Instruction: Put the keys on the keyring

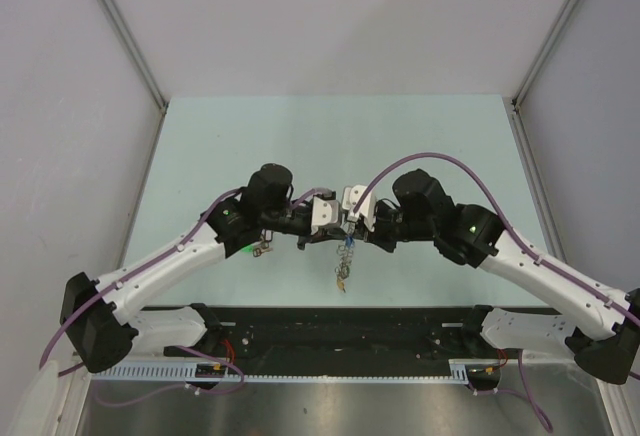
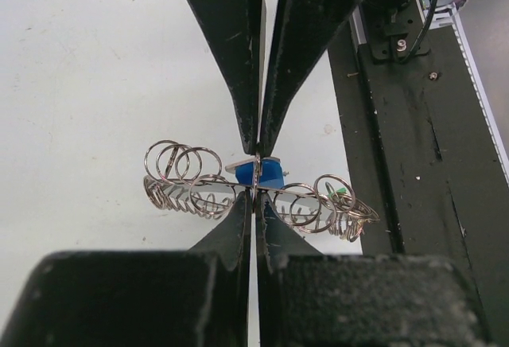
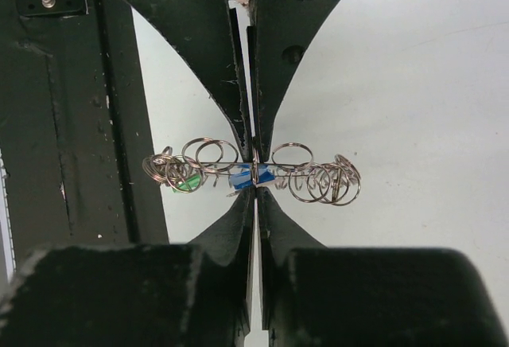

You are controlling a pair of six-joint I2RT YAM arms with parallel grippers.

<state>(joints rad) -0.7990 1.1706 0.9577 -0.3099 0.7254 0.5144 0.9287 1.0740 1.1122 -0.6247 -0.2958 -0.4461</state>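
Top view: my left gripper (image 1: 326,218) and right gripper (image 1: 356,214) were tip to tip over the bench (image 1: 300,136), with the keyring (image 1: 346,248) held between them.
Left wrist: both grippers clamped tight on the keyring's wire, a blue tag (image 2: 258,173) at the pinch.
Right wrist: same pinch; a green tag (image 3: 187,184) among the loops.

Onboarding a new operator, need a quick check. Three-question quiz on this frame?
1. True or false: the left claw and the right claw are both shut on the keyring.
2. Which tag sits right at the pinch point? A) red B) blue C) white
3. Fill in: the right wrist view shows a second tag, coloured ____.

Key: 1 true; 2 B, the blue tag; 3 green, the green tag.
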